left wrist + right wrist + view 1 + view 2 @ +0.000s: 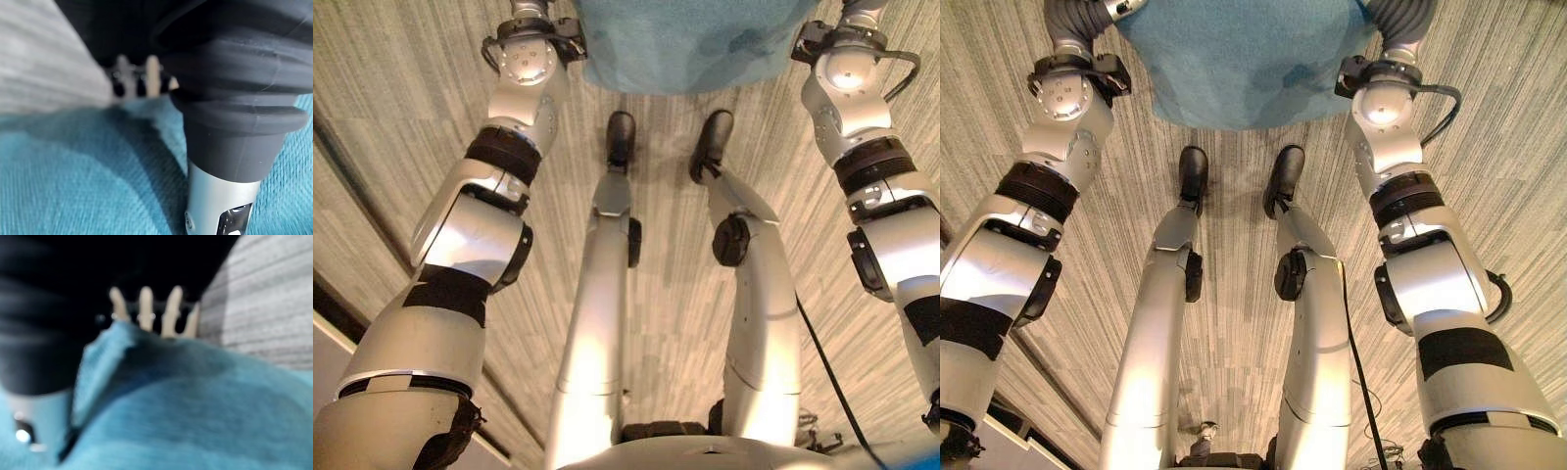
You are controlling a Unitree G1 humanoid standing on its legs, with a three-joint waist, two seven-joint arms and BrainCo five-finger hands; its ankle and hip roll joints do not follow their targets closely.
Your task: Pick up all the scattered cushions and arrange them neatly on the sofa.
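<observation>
Grey striped carpet (1489, 117) is seen below, running in fine pale lines across the floor. No writing or label can be made out on anything. One teal cushion (1244, 59) is held up above the carpet between the two arms, at the far edge of the head views. Its cover is a plain woven cloth of blue-green, with soft folds and a darker patch near one side. The left hand (146, 78) is pressed against one side of the cushion, its fingers laid behind the cloth's edge; whether they are curled cannot be told. The right hand (156, 308) is set at the other side, its fingers (171, 308) seen straight above the cushion's edge, spread apart just beyond it.
</observation>
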